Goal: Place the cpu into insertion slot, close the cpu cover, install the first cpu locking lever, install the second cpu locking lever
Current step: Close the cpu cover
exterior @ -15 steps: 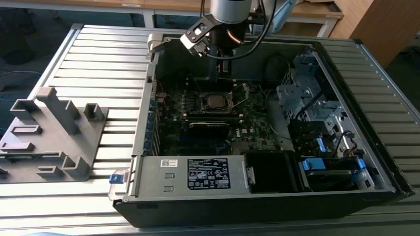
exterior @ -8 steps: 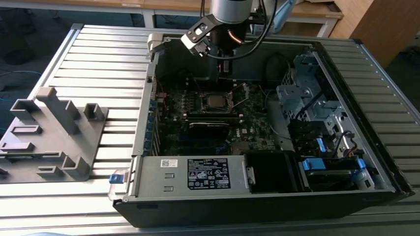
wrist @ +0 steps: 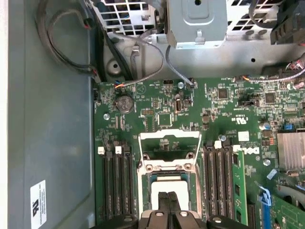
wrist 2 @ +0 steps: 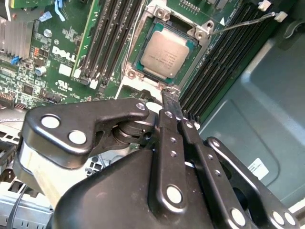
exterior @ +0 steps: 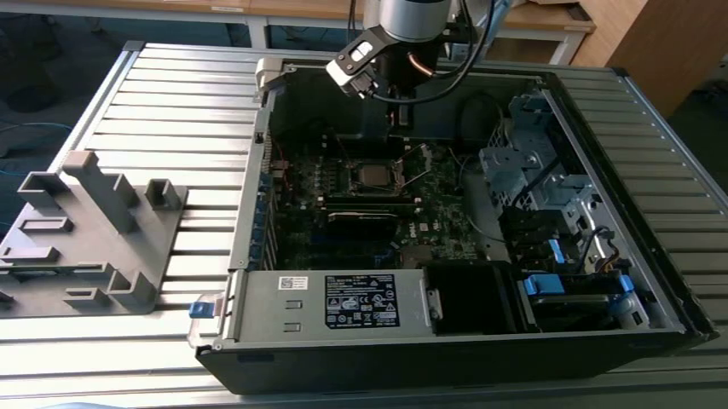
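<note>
The cpu (wrist 2: pixel 164 53), a square chip with a dull silver top, lies flat in the insertion slot (wrist 2: pixel 135 71) on the green motherboard. The cpu cover (wrist: pixel 169 144), a silvery frame with a square opening, is swung open beside the slot. A thin wire locking lever (wrist 2: pixel 238 24) sticks up, unlatched. My gripper (wrist 2: pixel 167 97) hangs just above the slot's edge, shut with nothing in it. In the first wrist view the gripper (wrist: pixel 169 204) hides part of the slot. In the exterior view the gripper (exterior: pixel 396 106) is above the socket (exterior: pixel 372 175).
The motherboard lies inside an open dark computer case (exterior: pixel 637 281) on a slatted metal table (exterior: pixel 170 102). Memory slots (wrist 2: pixel 112 38) flank the socket on both sides. Cables (wrist: pixel 62 43) run along the case wall. A grey fixture (exterior: pixel 85 230) stands at the exterior view's left.
</note>
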`<state>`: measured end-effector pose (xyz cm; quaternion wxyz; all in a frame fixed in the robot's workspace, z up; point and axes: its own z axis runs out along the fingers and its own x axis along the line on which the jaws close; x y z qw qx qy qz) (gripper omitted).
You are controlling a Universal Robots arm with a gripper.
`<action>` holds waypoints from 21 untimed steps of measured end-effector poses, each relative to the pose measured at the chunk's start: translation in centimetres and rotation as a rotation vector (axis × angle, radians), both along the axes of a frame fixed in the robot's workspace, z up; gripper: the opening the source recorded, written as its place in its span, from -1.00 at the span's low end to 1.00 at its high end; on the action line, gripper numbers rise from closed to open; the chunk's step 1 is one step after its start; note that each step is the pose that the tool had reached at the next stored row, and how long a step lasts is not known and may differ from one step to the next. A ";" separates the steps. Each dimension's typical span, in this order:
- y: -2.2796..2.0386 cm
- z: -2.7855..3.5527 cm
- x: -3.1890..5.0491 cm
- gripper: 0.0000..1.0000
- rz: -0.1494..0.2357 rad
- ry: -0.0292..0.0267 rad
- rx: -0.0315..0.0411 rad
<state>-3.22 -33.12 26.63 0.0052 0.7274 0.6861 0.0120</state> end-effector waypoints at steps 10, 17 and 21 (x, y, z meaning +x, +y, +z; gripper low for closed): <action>0.01 0.00 0.41 -0.79 0.000 0.0000 0.0000; 0.31 -0.06 0.49 -0.79 -0.001 -0.0006 -0.0018; 0.11 -0.05 0.48 -0.79 -0.001 -0.0007 -0.0008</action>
